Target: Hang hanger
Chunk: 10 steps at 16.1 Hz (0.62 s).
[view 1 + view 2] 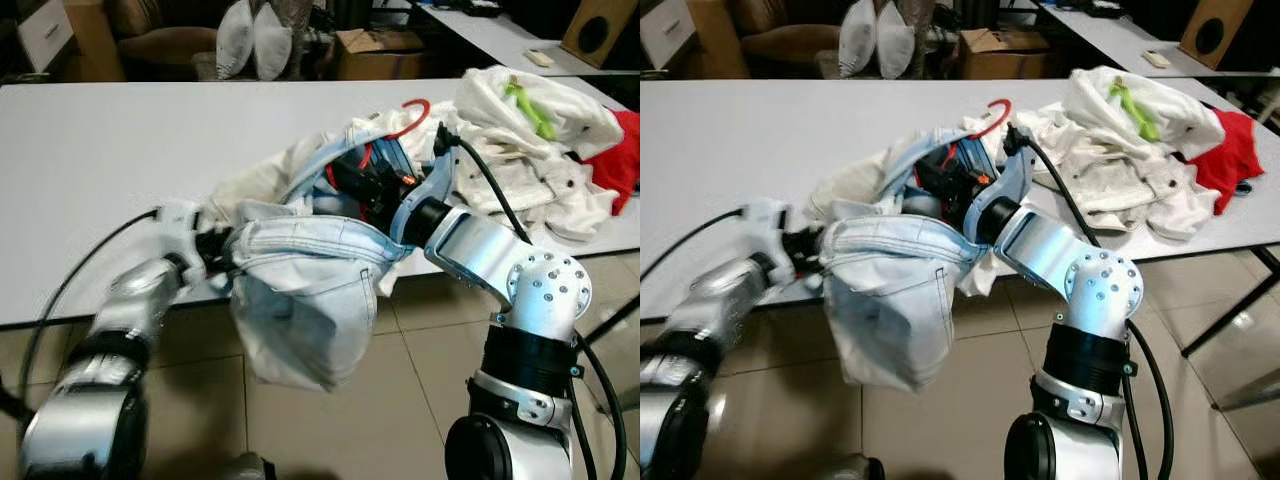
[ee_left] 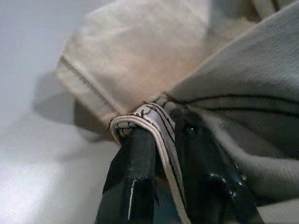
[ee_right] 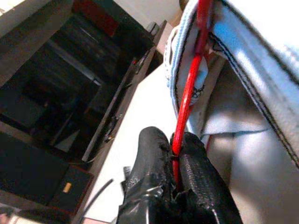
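The table carries a heap of clothes at its right end, and at its near edge a pale denim garment droops off toward the floor with most of its bulk unsupported. That hanging weight is the main risk: if either grip slackens, I judge the cloth would drag down and pull the hanger out of the garment. The red hanger sits partly inside the denim, its hook poking up above the folds near the heap, so the hook could also snag the neighbouring clothes when lifted. The left gripper is closed tight on a stitched hem of the denim, fingers pinching the seam between them; a thin edge like that may slide out under load. The right gripper is buried in the garment's opening and clamps the thin red bar of the hanger between its pads; the bar is narrow and smooth-looking, so it might twist or slip in the pinch.
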{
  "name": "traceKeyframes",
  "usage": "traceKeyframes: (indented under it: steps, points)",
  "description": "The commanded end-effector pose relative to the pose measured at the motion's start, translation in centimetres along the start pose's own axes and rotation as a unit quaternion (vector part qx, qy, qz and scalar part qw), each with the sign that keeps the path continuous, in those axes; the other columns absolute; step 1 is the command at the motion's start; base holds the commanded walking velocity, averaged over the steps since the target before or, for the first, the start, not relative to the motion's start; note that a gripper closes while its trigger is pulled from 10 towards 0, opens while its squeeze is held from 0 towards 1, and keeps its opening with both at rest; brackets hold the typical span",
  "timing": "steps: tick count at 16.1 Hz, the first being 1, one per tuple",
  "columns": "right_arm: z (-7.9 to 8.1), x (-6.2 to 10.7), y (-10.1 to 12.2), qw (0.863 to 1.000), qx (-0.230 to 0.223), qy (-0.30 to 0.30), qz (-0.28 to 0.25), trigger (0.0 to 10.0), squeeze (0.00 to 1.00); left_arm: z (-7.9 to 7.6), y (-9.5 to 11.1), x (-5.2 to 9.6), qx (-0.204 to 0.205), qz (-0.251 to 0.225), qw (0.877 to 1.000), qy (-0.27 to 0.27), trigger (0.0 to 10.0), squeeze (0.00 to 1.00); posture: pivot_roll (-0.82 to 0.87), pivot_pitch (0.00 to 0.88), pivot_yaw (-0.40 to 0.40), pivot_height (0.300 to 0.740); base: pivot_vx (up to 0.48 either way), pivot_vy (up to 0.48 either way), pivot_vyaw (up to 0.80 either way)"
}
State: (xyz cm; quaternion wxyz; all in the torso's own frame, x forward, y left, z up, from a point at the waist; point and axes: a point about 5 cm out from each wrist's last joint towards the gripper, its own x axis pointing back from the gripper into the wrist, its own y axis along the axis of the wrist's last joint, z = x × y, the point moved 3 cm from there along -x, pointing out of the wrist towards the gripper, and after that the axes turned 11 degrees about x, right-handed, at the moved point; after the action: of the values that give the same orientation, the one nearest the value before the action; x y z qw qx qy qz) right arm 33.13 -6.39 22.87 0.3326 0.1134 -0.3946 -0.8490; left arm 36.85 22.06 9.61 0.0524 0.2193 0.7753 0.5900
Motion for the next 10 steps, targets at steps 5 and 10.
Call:
traceKeyframes:
  steps: [5, 10]
  points:
    - [1.9, 0.8, 3.4, 0.996, 0.035, 0.041, -0.078, 10.0, 0.00, 1.4, 1.0, 6.2, 0.038, -0.067, 0.997, 0.001, 10.0, 1.00, -0.05, 0.000, -0.061, 0.740, 0.000, 0.000, 0.00]
    - [1.6, 1.5, 3.8, 0.992, -0.018, 0.069, -0.106, 10.0, 0.00, -0.6, 2.2, 8.4, 0.071, -0.118, 0.990, 0.016, 10.0, 1.00, -0.05, 0.000, -0.048, 0.740, 0.000, 0.000, 0.00]
